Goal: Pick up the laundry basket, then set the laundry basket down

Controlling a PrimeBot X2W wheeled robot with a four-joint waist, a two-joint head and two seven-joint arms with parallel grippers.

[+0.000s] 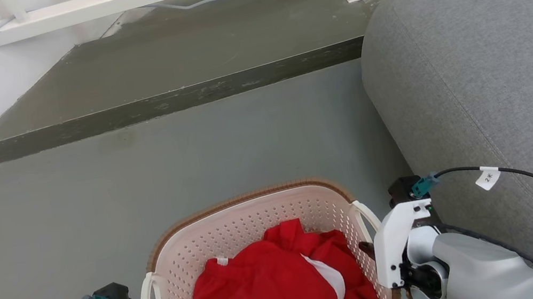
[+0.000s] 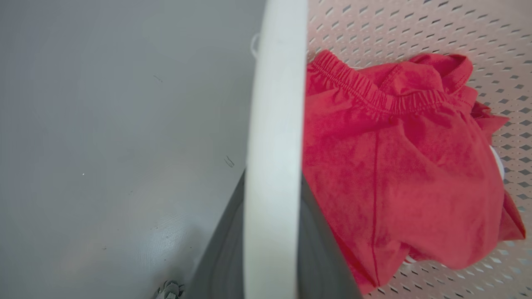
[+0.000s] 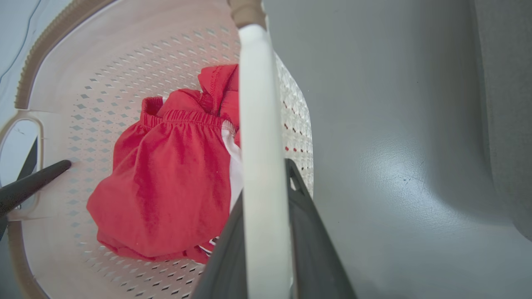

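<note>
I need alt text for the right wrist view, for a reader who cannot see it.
The right gripper clamps a white handle of the laundry basket between its two dark fingers, seen from above. Inside the basket lies red clothing; grey floor is on the right.

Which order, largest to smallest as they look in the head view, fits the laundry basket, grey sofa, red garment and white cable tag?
1. grey sofa
2. laundry basket
3. red garment, lying inside the basket
4. white cable tag
Edges crop the first three, yet the order is plain.
</note>
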